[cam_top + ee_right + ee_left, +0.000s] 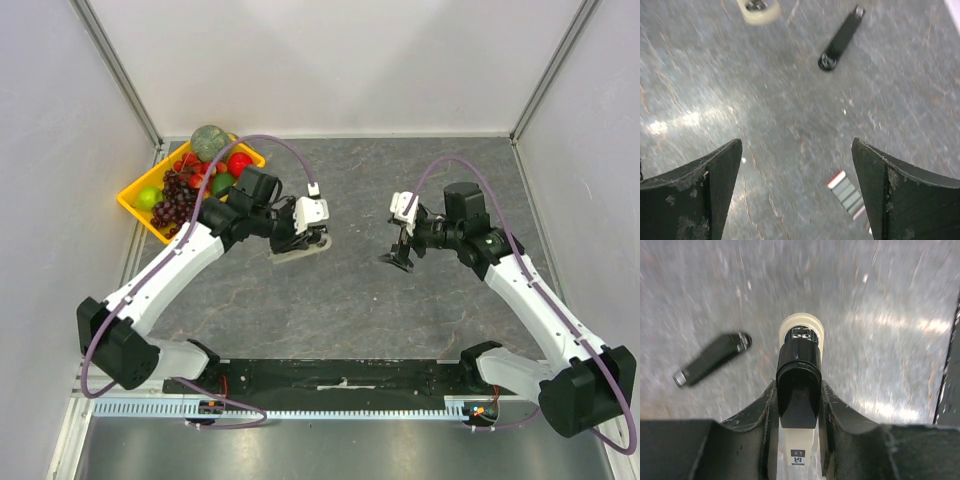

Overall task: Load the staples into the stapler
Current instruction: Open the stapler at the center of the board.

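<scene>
Now, with the stapler [799, 385] clamped in the left gripper [799, 391] toward the left edge of the table [350, 325], the right gripper [795, 145] hovers, jaws wide apart, over the staples [846, 194] nearer the right edge, a delicate pinch likely next.

Bare table [350, 310] lay open across the middle of the top view, between my left gripper [305, 242] and my right gripper [402, 256]. A yellow fruit tray [135, 200] blocked the upper left corner. Between my right fingers [715, 170], spread wide, only the staples [846, 194] lay at lower right, with a black strip [841, 39] near the top. The stapler [799, 360] filled my left jaws.
</scene>
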Motion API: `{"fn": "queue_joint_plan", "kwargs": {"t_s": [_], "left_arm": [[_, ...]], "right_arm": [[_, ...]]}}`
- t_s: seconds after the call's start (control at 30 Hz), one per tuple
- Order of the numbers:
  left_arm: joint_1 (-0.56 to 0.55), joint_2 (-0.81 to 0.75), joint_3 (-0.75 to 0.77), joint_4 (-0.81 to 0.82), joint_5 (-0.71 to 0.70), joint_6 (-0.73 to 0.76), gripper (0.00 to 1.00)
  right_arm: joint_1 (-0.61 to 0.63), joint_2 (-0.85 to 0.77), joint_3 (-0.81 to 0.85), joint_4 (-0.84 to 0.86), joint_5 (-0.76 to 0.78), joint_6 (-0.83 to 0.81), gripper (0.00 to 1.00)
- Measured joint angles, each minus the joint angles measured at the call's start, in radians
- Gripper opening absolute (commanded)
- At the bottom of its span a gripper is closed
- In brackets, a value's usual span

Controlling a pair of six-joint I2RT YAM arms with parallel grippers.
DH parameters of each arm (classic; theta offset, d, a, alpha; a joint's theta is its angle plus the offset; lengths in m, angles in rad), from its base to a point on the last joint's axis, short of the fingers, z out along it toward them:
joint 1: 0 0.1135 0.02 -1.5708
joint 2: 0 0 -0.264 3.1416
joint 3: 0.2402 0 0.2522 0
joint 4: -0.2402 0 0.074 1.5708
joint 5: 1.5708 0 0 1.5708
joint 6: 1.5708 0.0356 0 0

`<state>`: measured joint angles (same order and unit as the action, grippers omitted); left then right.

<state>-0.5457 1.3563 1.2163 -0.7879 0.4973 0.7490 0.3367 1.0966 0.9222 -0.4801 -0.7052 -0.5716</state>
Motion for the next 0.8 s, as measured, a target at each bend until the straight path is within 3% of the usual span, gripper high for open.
{"fn": "queue_joint_plan", "kwargs": {"t_s": [0.33,0.67,0.77,0.8], "left_arm": [[-0.158,0.011,0.171,0.039,0.09,-0.209,0.02],[-0.204,0.108,0.243,0.04,0.093,-0.316,0.02],[-0.214,0.12,0.244,0.043,0.092,-0.33,0.02],[-0.215,0.122,0.244,0.043,0.092,-0.335,0.02]], "right_arm": [[0.049,0.032,0.016,0.262,-0.153,0.23,0.98],[0.112,0.083,0.019,0.301,-0.211,0.282,0.98],[0.119,0.088,0.021,0.3,-0.226,0.289,0.92],[0.12,0.09,0.022,0.301,-0.225,0.291,0.85]]}}
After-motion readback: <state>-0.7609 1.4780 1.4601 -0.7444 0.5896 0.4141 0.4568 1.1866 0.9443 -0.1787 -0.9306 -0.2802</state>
